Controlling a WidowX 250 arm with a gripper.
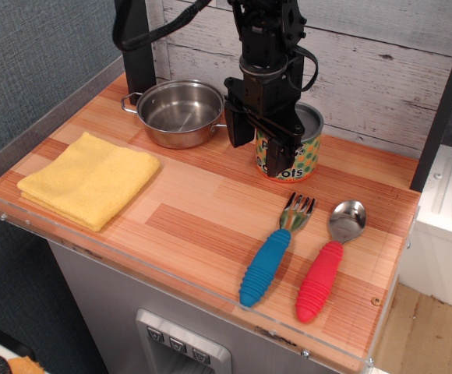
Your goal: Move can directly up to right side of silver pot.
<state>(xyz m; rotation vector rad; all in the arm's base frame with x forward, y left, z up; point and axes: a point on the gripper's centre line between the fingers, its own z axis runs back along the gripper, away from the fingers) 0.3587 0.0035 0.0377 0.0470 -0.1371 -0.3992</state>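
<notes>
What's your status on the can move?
Gripper open against can. Can on the counter right of silver pot, a gap between them. Fork and spoon nearer the front edge, not obstructing.

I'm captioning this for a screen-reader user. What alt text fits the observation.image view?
A black robot gripper has its open jaws against a peas-and-carrots can just right of a silver pot on a wooden counter. A folded yellow cloth lies at left; a blue-handled fork and red-handled spoon lie in front.
</notes>
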